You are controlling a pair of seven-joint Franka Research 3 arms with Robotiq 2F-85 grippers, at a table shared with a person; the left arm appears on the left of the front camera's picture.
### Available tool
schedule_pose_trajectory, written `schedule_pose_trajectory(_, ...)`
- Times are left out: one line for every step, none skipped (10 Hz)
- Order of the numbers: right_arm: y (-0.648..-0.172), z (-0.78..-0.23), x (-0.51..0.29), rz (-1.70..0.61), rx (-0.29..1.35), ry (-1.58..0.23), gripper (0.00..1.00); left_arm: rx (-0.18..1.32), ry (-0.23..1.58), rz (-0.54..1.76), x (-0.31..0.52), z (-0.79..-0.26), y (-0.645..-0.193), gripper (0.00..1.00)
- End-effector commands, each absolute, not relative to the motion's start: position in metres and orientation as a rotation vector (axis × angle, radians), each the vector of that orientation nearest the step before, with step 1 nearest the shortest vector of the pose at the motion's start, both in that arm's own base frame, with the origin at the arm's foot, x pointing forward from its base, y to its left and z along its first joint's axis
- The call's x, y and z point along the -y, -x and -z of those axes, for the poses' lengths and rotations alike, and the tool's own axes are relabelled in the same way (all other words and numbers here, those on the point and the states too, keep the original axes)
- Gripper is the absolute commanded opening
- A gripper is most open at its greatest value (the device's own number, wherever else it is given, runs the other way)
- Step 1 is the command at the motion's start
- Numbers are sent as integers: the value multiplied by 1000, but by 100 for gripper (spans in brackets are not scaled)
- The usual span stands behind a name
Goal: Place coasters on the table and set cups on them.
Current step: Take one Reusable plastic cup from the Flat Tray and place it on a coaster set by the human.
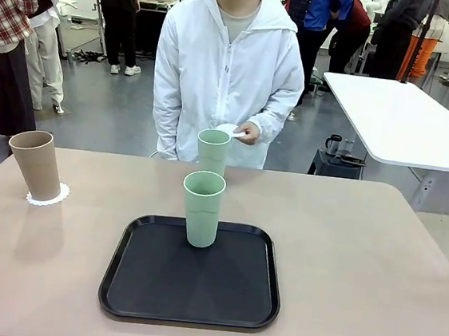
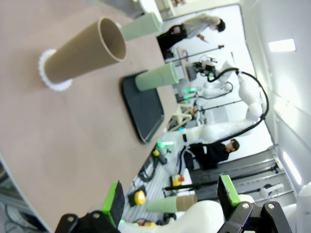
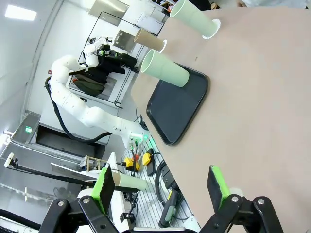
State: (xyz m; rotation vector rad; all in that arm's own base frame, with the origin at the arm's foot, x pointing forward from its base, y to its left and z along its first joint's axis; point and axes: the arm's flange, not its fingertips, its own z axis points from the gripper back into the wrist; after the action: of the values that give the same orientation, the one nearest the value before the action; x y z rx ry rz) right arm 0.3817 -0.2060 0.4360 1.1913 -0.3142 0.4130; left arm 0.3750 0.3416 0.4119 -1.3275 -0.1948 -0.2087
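Two cups are already sitting on doilies, so the step in hand, as I am judging it, is completing the third pair. The last coaster (image 1: pixel 230 128) is lying in the person's hand (image 1: pixel 249 133) at the far side of the table (image 1: pixel 358 270), and the near green cup (image 1: pixel 202 208) is waiting upright on the black tray (image 1: pixel 190 293). To do it well, the coaster should be going down flat on bare tabletop, apart from the tray and the other cups. The cup should then be taken around its tapered wall, squarely enough that it is not tipping, carried over the tray's rim, and lowered centred so the lace is showing evenly around its base.

The left gripper (image 2: pixel 171 199) is hanging spread wide, its green pads (image 2: pixel 115 204) clasping nothing and touching nothing. The tan cup (image 2: pixel 85 51) on the tan cup's coaster (image 2: pixel 51 73) is standing well ahead of it and off to one side, with the tray and near green cup farther ahead. The right gripper (image 3: pixel 160 189) is likewise spread and empty over bare table. The tray and near green cup are lying well ahead of it, and the far green cup (image 3: pixel 192 17) is standing on the far coaster (image 3: pixel 212 28) beyond them
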Motion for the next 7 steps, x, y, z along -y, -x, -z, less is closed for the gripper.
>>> schedule_pose_trajectory(-382, -438, 206, -409, 315, -1189, 100, 194, 1322, 204, -341, -413, -374, 100)
schedule_pose_trajectory(-382, -438, 206, -409, 315, -1189, 100, 194, 1322, 204, -341, -413, -374, 100)
schedule_pose_trajectory(-382, -438, 206, -409, 315, -1189, 100, 194, 1322, 204, -341, -413, -374, 100)
schedule_pose_trajectory(-382, -438, 206, -409, 315, -1189, 100, 194, 1322, 204, -341, -413, -374, 100)
schedule_pose_trajectory(-382, -438, 206, -409, 315, -1189, 100, 194, 1322, 204, -341, -413, -374, 100)
schedule_pose_trajectory(-382, -438, 206, -409, 315, -1189, 100, 194, 1322, 204, -341, -413, -374, 100)
schedule_pose_trajectory(-382, -438, 206, -409, 315, -1189, 100, 194, 1322, 204, -341, -413, -374, 100)
